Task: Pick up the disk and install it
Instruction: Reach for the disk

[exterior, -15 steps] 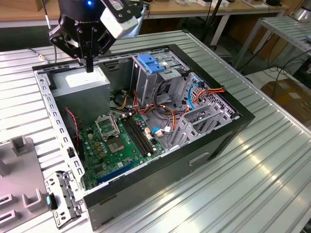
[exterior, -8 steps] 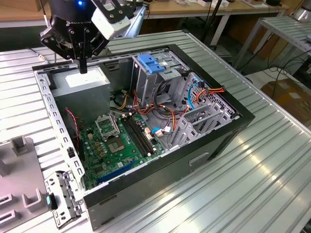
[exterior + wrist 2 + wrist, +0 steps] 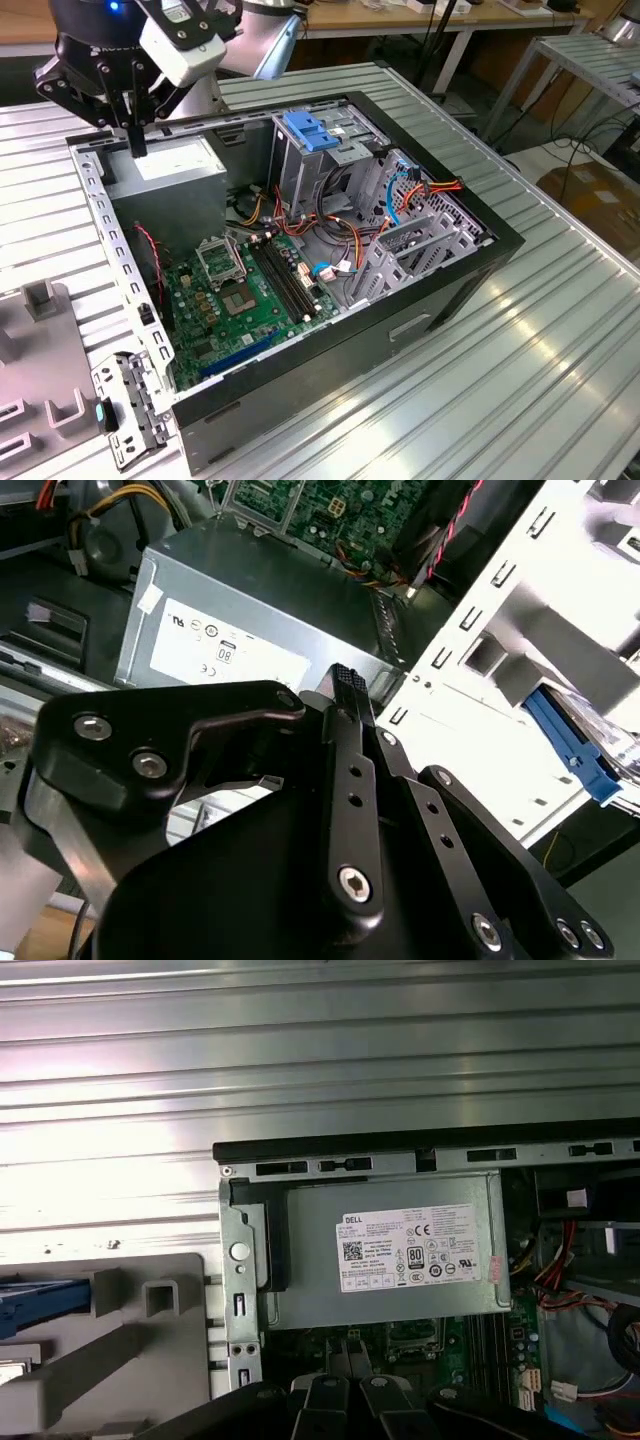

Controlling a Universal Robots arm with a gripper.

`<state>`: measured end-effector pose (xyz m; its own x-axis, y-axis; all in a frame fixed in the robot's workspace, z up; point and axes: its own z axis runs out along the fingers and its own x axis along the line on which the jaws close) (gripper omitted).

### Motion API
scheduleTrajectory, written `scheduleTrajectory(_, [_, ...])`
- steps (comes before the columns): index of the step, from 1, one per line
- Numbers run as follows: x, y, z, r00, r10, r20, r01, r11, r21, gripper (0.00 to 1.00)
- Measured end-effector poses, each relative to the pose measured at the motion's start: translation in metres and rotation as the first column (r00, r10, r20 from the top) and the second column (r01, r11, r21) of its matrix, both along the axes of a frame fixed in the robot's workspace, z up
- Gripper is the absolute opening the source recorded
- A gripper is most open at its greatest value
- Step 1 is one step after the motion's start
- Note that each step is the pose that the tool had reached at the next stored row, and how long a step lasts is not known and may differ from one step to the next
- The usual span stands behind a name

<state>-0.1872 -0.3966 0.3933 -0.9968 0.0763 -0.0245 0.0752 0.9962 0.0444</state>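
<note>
Computer case (image 3: 430, 310) open on ribbed table (image 3: 560, 400). Gripper (image 3: 137, 150) hangs closed and empty over the power supply (image 3: 175, 160), exterior view's far left. Disk (image 3: 570, 750), I think, sits in the grey holder (image 3: 120, 1340) just beside the case. I'd open fully and square to its blue rails first.

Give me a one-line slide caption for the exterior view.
Gripper hovers above the power supply at one corner of the open computer case.
</note>
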Motion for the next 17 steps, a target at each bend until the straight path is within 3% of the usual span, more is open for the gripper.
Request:
scheduleTrajectory(8, [-0.0024, 0.0, 0.0, 1.0, 0.0, 0.0, 0.0, 1.0, -0.0001, 0.11])
scheduleTrajectory(11, [-0.0089, 0.0011, 0.0, 1.0, 0.0, 0.0, 0.0, 1.0, 0.0, 0.11])
scheduleTrajectory(17, [-0.0296, 0.0038, 0.0, 1.0, 0.0, -0.0001, 0.0, 1.0, -0.0001, 0.11])
